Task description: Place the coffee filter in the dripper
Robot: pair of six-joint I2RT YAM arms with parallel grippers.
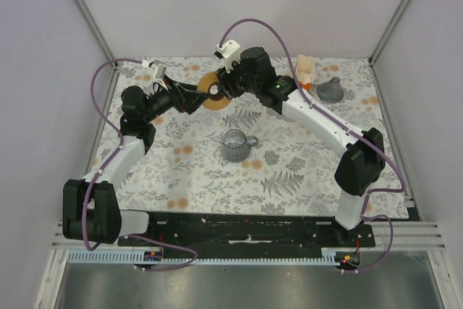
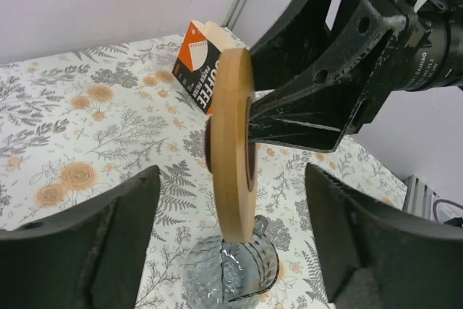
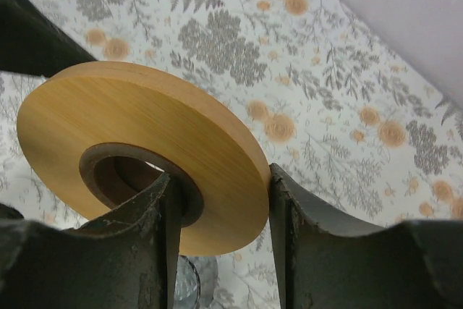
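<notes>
The right gripper is pinching the stiff, likely light wooden collar across its band at about three o'clock, while the left gripper is hanging open.

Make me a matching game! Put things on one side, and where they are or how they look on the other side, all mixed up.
Things:
1. wooden ring
2. carton
3. grey dripper
4. left claw

Clues:
a. open wide
b. orange
c. pinched by the right claw
d. standing next to the carton

Pairs: 1-c, 2-b, 3-d, 4-a
</notes>
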